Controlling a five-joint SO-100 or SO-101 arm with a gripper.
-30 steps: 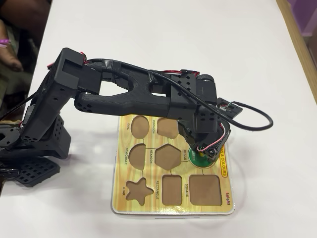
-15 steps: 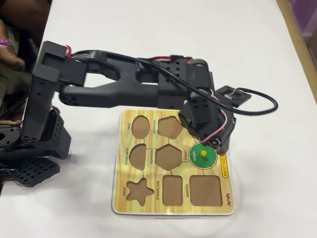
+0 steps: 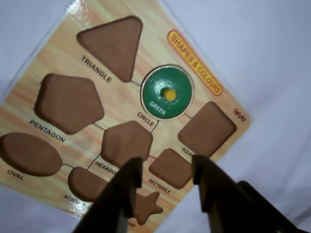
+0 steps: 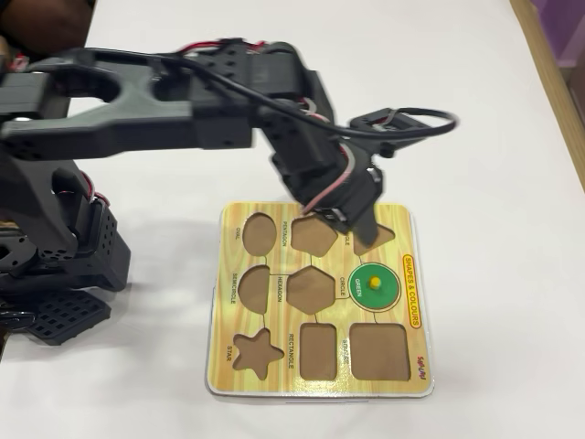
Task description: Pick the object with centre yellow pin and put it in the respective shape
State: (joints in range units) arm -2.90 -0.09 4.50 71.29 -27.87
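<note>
Gripper (image 3: 165, 167) has lifted away — empty, parted; green disc (image 4: 374, 285) seated in board (image 4: 320, 380).

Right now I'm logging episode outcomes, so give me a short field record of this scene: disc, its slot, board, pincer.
disc: green disc with yellow knob, lying flat in the round cut-out labelled CIRCLE
board: yellow shape board on a white table
other cut-outs: all that show are empty
pincer: pincer open, holding nothing, raised above the board and clear of the disc
task state: placement looks done
</note>
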